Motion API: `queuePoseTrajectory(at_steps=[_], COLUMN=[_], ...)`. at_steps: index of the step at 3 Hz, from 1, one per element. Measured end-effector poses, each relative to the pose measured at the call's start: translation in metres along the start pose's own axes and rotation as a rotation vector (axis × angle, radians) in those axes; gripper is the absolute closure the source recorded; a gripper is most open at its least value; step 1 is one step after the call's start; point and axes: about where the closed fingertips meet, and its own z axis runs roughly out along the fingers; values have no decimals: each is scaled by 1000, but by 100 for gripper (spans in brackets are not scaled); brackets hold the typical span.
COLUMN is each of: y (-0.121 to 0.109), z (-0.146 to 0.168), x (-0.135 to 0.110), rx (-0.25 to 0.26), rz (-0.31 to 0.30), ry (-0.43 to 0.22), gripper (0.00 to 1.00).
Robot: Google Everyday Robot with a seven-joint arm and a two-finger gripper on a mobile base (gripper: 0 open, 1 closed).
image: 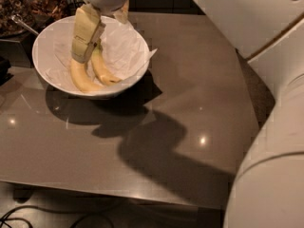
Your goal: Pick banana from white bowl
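The white bowl (45, 46) with crinkled paper lining stands at the back left of the table. Two bananas lie side by side in it. The banana (105, 73) is the slimmer, deeper-yellow one on the right. A paler, thicker banana (80, 80) lies left of it. My gripper (84, 56) hangs down into the bowl from above. Its beige tip sits at the far ends of both bananas and hides them. I cannot tell which banana it touches.
The bowl rests on a glossy brown table (190, 103). Dark clutter and a metal handle (23, 24) sit at the back left, beside the bowl. My white arm and body (270, 165) fill the right side of the view.
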Motion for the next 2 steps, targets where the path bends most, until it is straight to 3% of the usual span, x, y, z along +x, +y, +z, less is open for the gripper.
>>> queuePoseTrajectory(at_steps=[2], y=[-19], z=[35], x=[-11], rx=[-48], rz=[49], ry=[34], gripper=[26])
